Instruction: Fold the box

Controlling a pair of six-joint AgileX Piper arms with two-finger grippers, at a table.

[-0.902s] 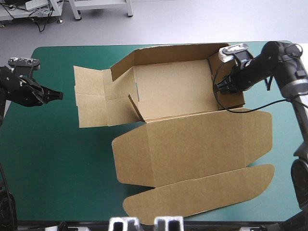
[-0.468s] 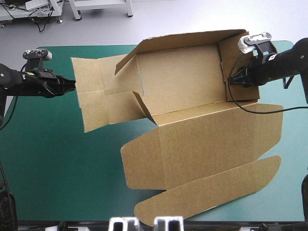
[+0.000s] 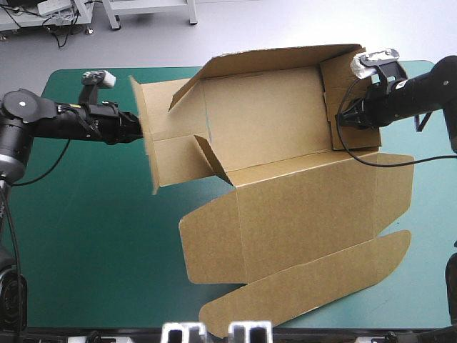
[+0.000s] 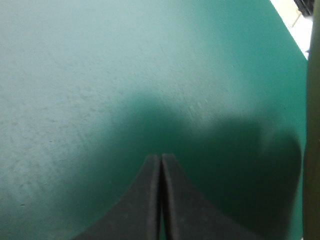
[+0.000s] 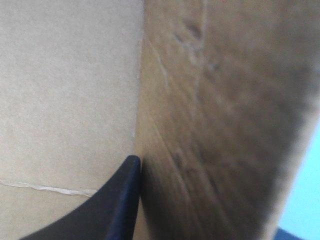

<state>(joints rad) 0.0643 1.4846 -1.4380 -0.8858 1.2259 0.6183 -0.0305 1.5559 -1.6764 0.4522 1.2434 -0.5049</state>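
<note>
The brown box (image 3: 285, 207) lies open in the middle of the table, with its back wall raised and its lid flat toward the front. My right gripper (image 3: 335, 121) is shut on the box's right end wall (image 3: 351, 100). In the right wrist view one black finger (image 5: 122, 200) presses the wall's board (image 5: 215, 110); the other finger is hidden behind it. My left gripper (image 3: 140, 133) is shut with nothing in it, its tip against the left end flap (image 3: 153, 143), which stands tilted up. In the left wrist view the left gripper (image 4: 161, 157) hangs over the shadowed cover, a board edge (image 4: 312, 150) beside it.
Bare teal-green cover (image 3: 86, 236) stretches along the left and front left. The lid's long tuck flap (image 3: 307, 286) reaches close to the front edge. The box's far wall (image 3: 278, 57) overhangs the table's far edge.
My left gripper has moved right to the left end flap, and the flap has swung up from flat. Earlier the right gripper dragged the box right and away from the front.
</note>
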